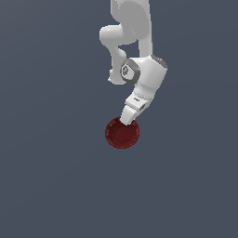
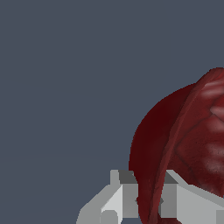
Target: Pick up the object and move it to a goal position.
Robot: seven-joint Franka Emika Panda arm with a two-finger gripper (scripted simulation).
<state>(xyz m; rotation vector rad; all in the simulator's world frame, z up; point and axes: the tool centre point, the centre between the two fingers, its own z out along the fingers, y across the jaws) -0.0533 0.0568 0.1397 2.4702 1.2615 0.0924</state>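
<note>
The dark red bowl is round and glossy, with a faintly ribbed inside. It sits below the arm in the exterior view. My gripper reaches down onto the bowl's far rim. In the wrist view the bowl fills one side, and its thin rim runs between my two grey fingers. My gripper is shut on that rim, one finger inside the bowl and one outside. I cannot tell whether the bowl rests on the floor or hangs above it.
A plain dark grey-blue surface lies all around. The white arm rises above the bowl toward the top of the exterior view. No goal marker shows.
</note>
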